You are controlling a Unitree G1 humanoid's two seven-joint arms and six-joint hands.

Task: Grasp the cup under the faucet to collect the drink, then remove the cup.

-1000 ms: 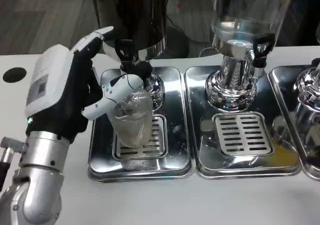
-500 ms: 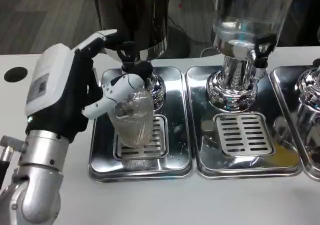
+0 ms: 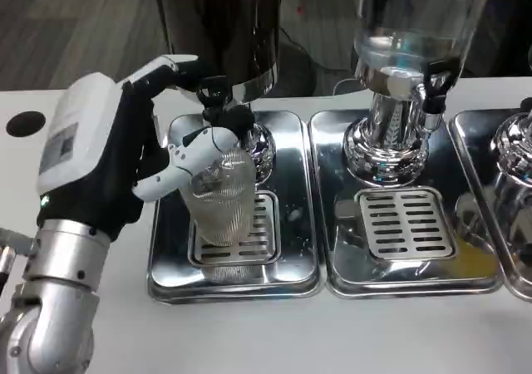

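A clear ribbed plastic cup (image 3: 223,201) stands upright on the grille of the left drip tray (image 3: 295,258), right below the black faucet (image 3: 218,100) of the dark dispenser (image 3: 223,25). My left hand (image 3: 112,154) is at the cup's left side. Its thumb reaches to the faucet above the cup's rim, and another finger reaches up beside the faucet lever. The hand does not grip the cup. The cup looks empty.
A second dispenser (image 3: 407,50) with a clear tank stands to the right over its own drip tray (image 3: 405,224). Part of a third tray (image 3: 507,199) is at the right edge. A black round hole (image 3: 25,123) sits in the table at far left.
My left hand has shifted slightly down and toward the faucet, its upper finger now closer to the lever. The cup stays in place on the grille.
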